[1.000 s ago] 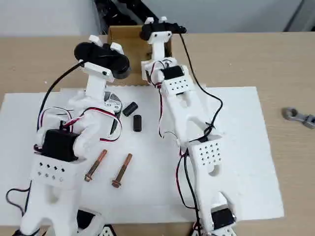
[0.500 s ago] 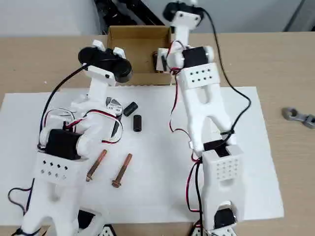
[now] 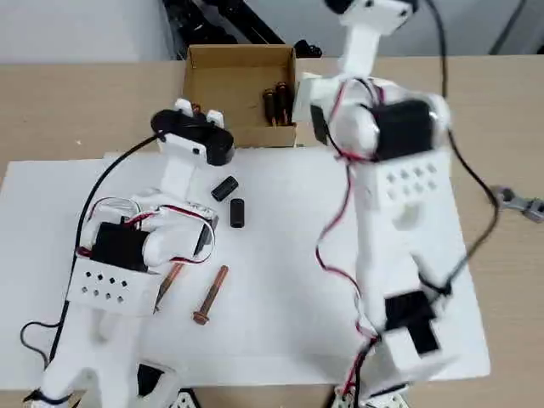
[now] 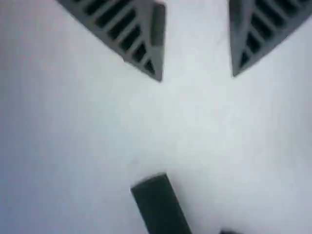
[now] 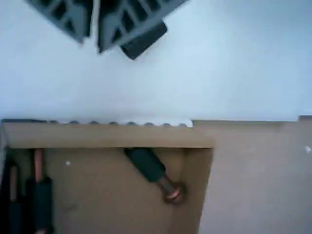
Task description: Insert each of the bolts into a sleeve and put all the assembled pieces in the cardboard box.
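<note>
The cardboard box point(image 3: 223, 82) stands at the far edge of the white mat and holds several bolt-and-sleeve pieces point(image 3: 277, 104). In the right wrist view one such piece point(image 5: 152, 171) lies in the box point(image 5: 107, 136), with others point(image 5: 30, 195) beside it. My right gripper point(image 5: 91, 43) is shut and empty, raised to the right of the box. Two black sleeves point(image 3: 224, 188) point(image 3: 236, 212) and two copper bolts point(image 3: 172, 279) point(image 3: 212, 294) lie on the mat. My left gripper point(image 4: 195, 75) hangs open over the mat near one sleeve point(image 4: 158, 204).
A metal tool point(image 3: 514, 201) lies on the bare table at the far right. The white mat point(image 3: 280, 340) covers the middle of the table. Cables hang from both arms. Dark equipment stands behind the box.
The right arm has risen and swung back from over the box to its right, uncovering the pieces inside. The left arm has shifted towards the sleeves.
</note>
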